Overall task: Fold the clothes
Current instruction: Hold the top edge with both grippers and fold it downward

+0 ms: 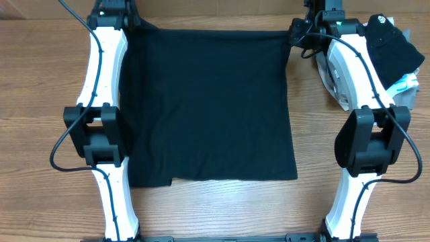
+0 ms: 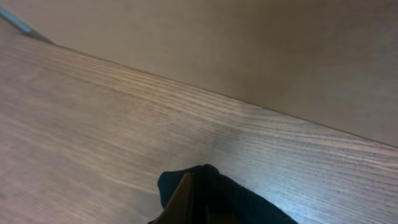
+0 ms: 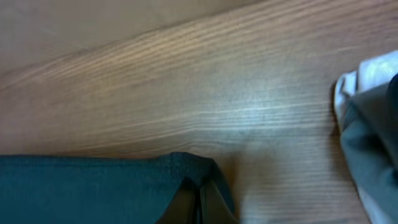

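Reaching straight out toward the far side, both arms flank the black T-shirt (image 1: 208, 107) spread between them with its far edge held up off the table (image 1: 222, 212) — left gripper (image 2: 186, 190) and right gripper (image 3: 199, 198) each pinched tight on a far corner of the fabric.
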